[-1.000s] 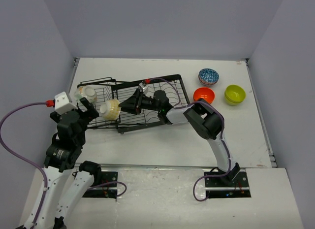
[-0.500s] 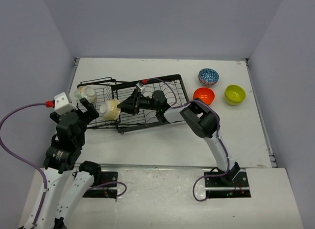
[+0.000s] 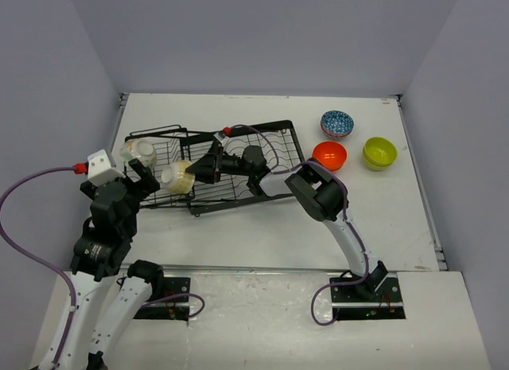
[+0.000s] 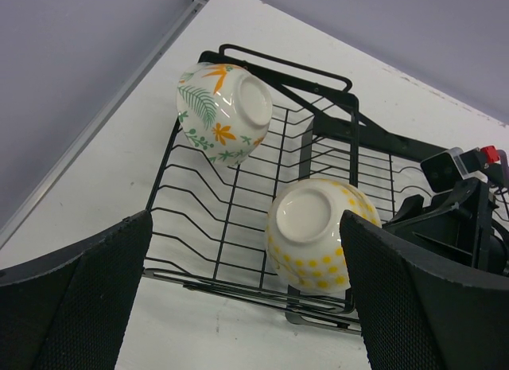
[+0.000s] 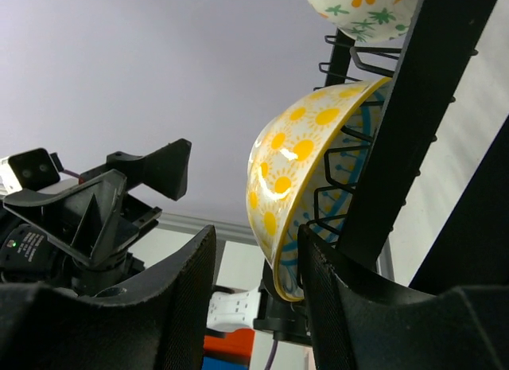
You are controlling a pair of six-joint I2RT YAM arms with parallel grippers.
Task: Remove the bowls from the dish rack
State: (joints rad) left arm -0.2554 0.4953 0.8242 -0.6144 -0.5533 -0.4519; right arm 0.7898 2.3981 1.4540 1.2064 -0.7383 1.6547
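1. Seen from above, the dish rack point(image 3: 278, 147) lies skewed on the desk point(image 3: 238, 235). Two bowls sit at its left end: a leaf-patterned bowl point(image 3: 140, 153) in the far corner and a yellow-dotted bowl point(image 3: 178, 177) by the front edge. A blue-patterned bowl point(image 3: 337, 123), an orange bowl point(image 3: 329, 153) and a lime green bowl point(image 3: 379, 153) stand on the desk, well to the rack's right. My right hand point(image 3: 200, 169) reaches across the rack to the dotted bowl. My left hand point(image 3: 141, 177) hovers just off the rack's left front corner.
2. From my left wrist, that hand is spread wide and holds nothing. Both bowls lean bottom-up against the rack's wires, with their foot rings showing.
3. From my right wrist, my fingers stand part open astride the dotted bowl's rim, with a gap at the outer wall, so I judge it is not yet pinched. The bowl looks like glazed ceramic: stiff, fairly light, slippery and easy to chip. The rim seems the best place to hold it. I would lift it clear of the rack's wires before carrying it.
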